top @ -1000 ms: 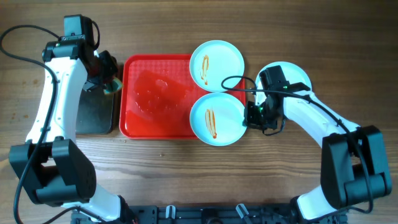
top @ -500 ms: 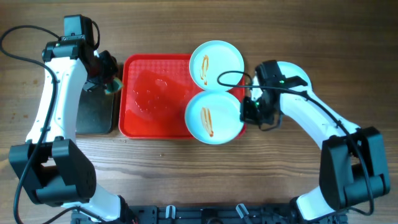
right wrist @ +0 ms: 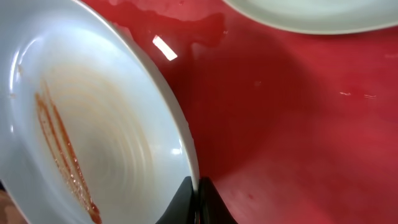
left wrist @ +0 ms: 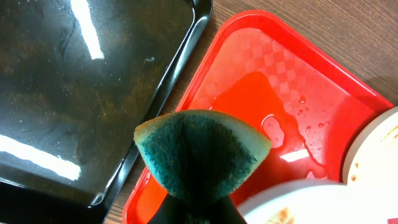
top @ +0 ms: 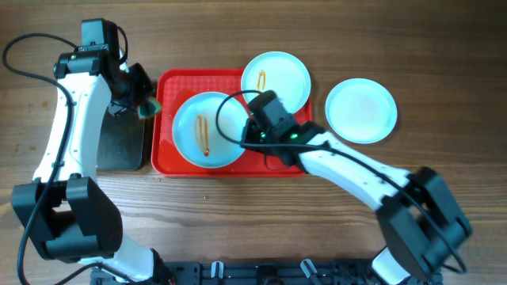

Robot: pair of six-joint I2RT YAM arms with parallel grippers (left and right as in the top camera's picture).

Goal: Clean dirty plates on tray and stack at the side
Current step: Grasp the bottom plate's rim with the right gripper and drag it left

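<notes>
My right gripper (top: 252, 131) is shut on the right rim of a plate (top: 207, 129) with an orange-brown streak, which sits over the left half of the red tray (top: 273, 158). In the right wrist view the fingertips (right wrist: 186, 186) pinch that plate's (right wrist: 81, 143) thin rim. A second streaked plate (top: 276, 79) lies at the tray's far right corner, overhanging its edge. A clean plate (top: 361, 110) rests on the table to the right. My left gripper (top: 142, 105) is shut on a green sponge (left wrist: 202, 149), which hangs over the tray's left rim (left wrist: 205, 74).
A black metal pan (top: 123, 142) lies on the table just left of the tray, and fills the left wrist view's left side (left wrist: 74, 93). Water pools on the tray's base (left wrist: 267, 106). Cables loop over both arms.
My right gripper has carried the streaked plate leftward from the tray's right edge to its left half, uncovering the clean plate on the table. The left arm has barely moved.
</notes>
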